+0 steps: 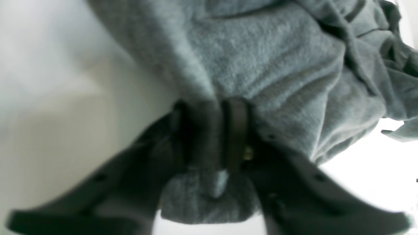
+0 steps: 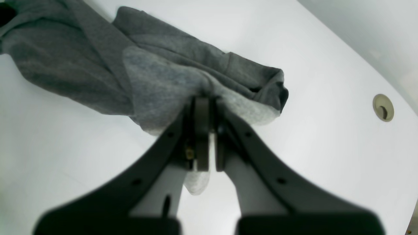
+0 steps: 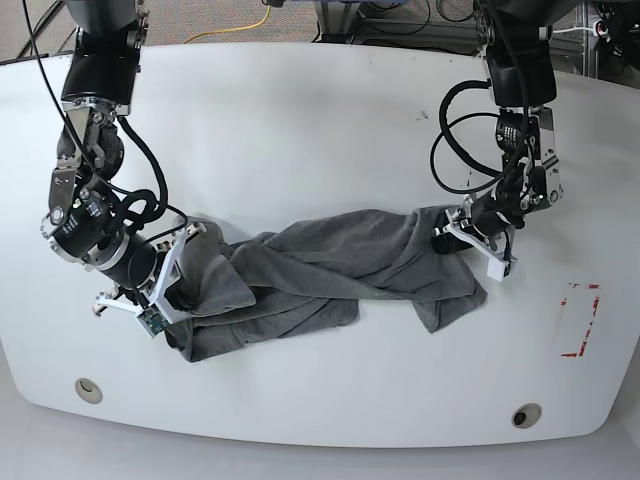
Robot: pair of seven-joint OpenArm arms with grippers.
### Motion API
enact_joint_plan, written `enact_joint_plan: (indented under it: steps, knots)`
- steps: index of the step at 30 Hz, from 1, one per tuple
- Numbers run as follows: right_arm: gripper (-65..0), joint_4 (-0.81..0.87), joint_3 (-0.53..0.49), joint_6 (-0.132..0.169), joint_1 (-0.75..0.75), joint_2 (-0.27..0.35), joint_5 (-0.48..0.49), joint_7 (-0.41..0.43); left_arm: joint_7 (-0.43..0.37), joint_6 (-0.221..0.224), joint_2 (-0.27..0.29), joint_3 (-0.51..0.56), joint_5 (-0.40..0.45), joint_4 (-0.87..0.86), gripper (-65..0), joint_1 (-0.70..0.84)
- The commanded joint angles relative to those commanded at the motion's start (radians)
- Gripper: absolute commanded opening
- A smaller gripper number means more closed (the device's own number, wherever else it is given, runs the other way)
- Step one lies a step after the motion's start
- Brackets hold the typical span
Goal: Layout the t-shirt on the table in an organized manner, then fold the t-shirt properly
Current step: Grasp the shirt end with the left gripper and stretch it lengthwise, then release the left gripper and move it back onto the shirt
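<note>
The dark grey t-shirt [image 3: 320, 265] lies bunched and stretched in a long band across the middle of the white table [image 3: 320, 120]. My left gripper [image 3: 455, 236] is shut on the cloth at the band's right end. Its wrist view shows the jaws [image 1: 212, 109] pinching a fold of the t-shirt [image 1: 261, 58], with a tuft of cloth behind them. On the band's left end my right gripper [image 3: 185, 285] is shut. There the fingertips [image 2: 205, 102] clamp an edge of the t-shirt [image 2: 153, 78], slightly above the table [image 2: 326, 147].
A round grommet hole [image 3: 88, 389] sits near the front left edge and another [image 3: 525, 415] near the front right; one [image 2: 383, 107] shows in the right wrist view. A red-tape rectangle [image 3: 580, 320] marks the table's right side. Cables lie beyond the far edge.
</note>
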Motion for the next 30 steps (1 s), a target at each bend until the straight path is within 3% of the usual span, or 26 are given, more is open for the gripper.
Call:
enact_joint_plan:
  steps: [2,11,17,30]
  knots:
    - [-65.0,0.000,0.000,0.000,0.000,0.000,0.000,0.000,-0.011,0.003,0.000,-0.006,0.003,0.026,-65.0,0.002]
    - [-65.0,0.000,0.000,0.000,0.000,0.000,-0.002,0.000,-0.020,0.005,-0.008,-0.074,0.006,0.207,-65.0,0.008]
    - [-65.0,0.000,0.002,0.000,0.015,0.009,-0.002,0.000,-0.018,0.005,-0.060,-0.091,0.006,0.305,-65.0,-0.043]
    - [-65.0,-0.087,-0.002,-0.002,0.172,0.035,-0.002,0.000,-0.011,0.000,-0.183,-0.086,0.006,0.310,-64.4,-0.288]
